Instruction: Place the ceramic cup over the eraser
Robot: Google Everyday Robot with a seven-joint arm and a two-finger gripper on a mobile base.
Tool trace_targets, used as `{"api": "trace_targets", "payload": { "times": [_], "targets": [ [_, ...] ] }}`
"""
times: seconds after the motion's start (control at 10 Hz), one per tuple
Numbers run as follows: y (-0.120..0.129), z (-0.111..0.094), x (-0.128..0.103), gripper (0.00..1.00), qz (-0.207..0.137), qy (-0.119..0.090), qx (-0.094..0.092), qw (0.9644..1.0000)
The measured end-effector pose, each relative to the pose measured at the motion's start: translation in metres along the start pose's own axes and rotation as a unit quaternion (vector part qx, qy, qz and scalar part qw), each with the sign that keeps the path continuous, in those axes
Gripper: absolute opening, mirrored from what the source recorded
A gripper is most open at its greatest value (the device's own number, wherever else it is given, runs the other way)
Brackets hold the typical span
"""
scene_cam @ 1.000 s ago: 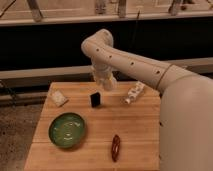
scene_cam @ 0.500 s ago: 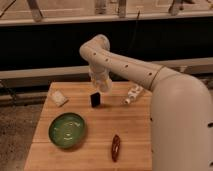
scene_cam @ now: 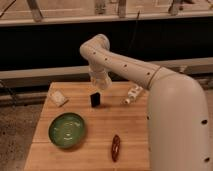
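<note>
A small black eraser (scene_cam: 95, 100) stands upright near the middle of the wooden table (scene_cam: 100, 135). My gripper (scene_cam: 99, 83) hangs at the end of the white arm, just above and slightly behind the eraser. I cannot make out a ceramic cup apart from the white end of the arm. If the gripper holds a cup, it blends in with the arm.
A green bowl (scene_cam: 67, 130) sits at the front left. A white crumpled object (scene_cam: 58, 98) lies at the back left. A white bottle-like object (scene_cam: 132, 94) lies at the back right. A brown oblong object (scene_cam: 115, 147) lies at the front. The arm's bulk covers the table's right side.
The end of the arm has come down a little and drawn closer over the eraser. The things on the table have not moved.
</note>
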Motion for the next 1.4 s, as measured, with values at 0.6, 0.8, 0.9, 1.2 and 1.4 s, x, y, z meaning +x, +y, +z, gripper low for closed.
{"api": "trace_targets", "payload": {
  "times": [0.6, 0.8, 0.9, 1.2, 1.4],
  "targets": [
    [0.001, -0.025, 0.005, 0.00, 0.000, -0.018, 0.024, 0.9995],
    [0.000, -0.051, 0.001, 0.00, -0.008, -0.029, 0.036, 0.9989],
    [0.000, -0.058, 0.000, 0.00, -0.012, -0.033, 0.040, 0.9986],
    [-0.003, -0.092, -0.016, 0.00, -0.042, -0.074, 0.048, 0.9952],
    [-0.005, -0.098, -0.035, 0.00, -0.071, -0.110, 0.046, 0.9903]
  ]
}}
